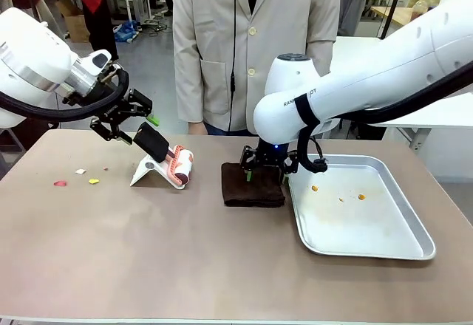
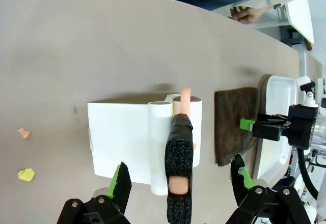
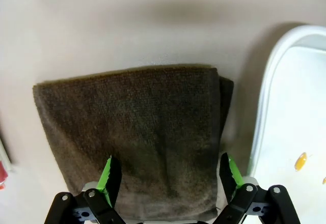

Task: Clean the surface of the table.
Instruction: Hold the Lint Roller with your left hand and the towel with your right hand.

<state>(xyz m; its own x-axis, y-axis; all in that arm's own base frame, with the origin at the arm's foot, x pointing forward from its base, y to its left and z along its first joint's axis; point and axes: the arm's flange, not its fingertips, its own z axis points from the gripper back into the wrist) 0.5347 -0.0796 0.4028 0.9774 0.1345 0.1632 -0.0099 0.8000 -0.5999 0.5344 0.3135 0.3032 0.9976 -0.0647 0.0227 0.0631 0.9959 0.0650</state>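
Both pairs of jaws stand spread: the left gripper [image 2: 179,182] straddles a lint roller's black handle [image 2: 179,150] above its white stand [image 2: 117,137], and the right gripper [image 3: 168,175] hangs over a folded brown cloth [image 3: 132,127] on the table [image 1: 185,258], beside the silver tray [image 1: 355,229]

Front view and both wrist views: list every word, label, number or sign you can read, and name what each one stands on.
"RAN", then "OT" after a gap: dark letters on the white right arm; a black strap covers the middle, so the word is incomplete.
Nothing readable on the lint roller, the brown cloth, the metal tray or the table.
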